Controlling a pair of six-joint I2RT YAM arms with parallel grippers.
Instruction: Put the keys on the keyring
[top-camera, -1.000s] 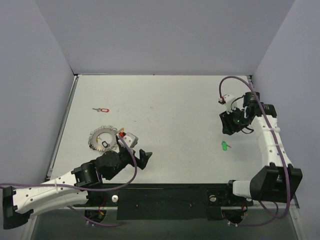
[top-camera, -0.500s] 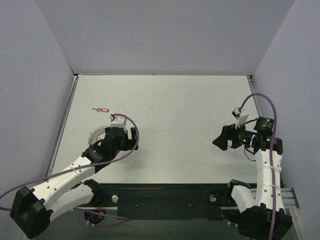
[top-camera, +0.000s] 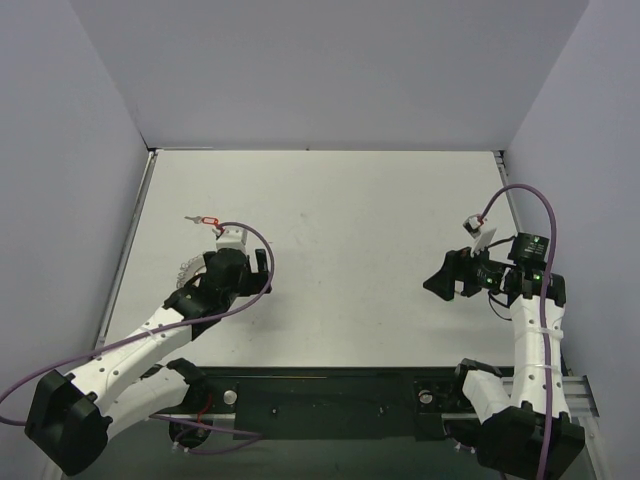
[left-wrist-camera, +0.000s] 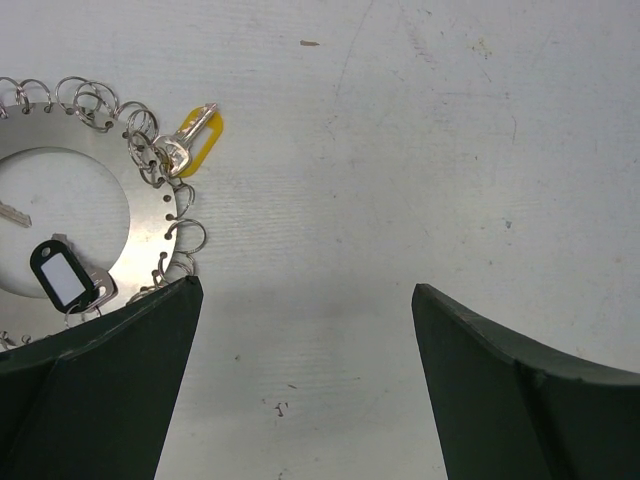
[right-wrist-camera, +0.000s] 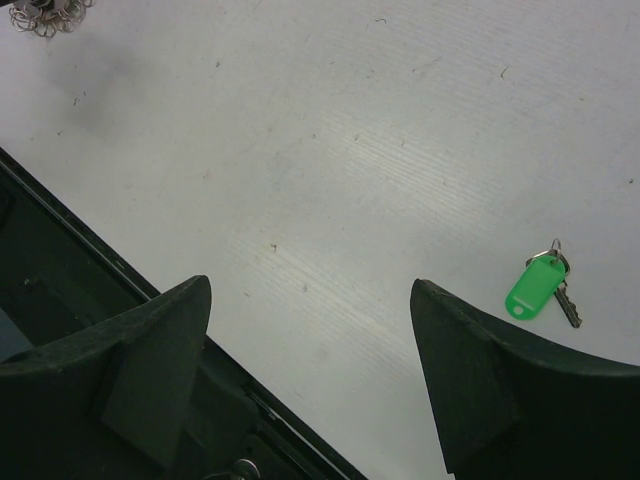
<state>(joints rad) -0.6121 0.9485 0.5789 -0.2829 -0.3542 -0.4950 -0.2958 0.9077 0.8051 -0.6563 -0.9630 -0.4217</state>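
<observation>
The keyring (left-wrist-camera: 145, 215) is a flat silvery ring with wire loops round its rim. It lies at the left of the left wrist view, with a yellow-tagged key (left-wrist-camera: 196, 140) and a black tag (left-wrist-camera: 64, 281) on it. In the top view my left arm covers most of the keyring (top-camera: 185, 268). My left gripper (top-camera: 257, 272) (left-wrist-camera: 305, 300) is open and empty just right of it. The red key (top-camera: 206, 220) lies beyond the ring. The green key (right-wrist-camera: 538, 284) lies on the table right of my open, empty right gripper (right-wrist-camera: 310, 290) (top-camera: 433, 279); the top view hides it.
The white table (top-camera: 340, 220) is walled on the left, back and right. A black rail (right-wrist-camera: 80, 270) along the near edge shows under the right gripper. The keyring also shows far off in the right wrist view (right-wrist-camera: 45, 12).
My left arm has swung from the near edge up over the keyring, its gripper now beside it. My right arm has moved only a little and is still at the right.
</observation>
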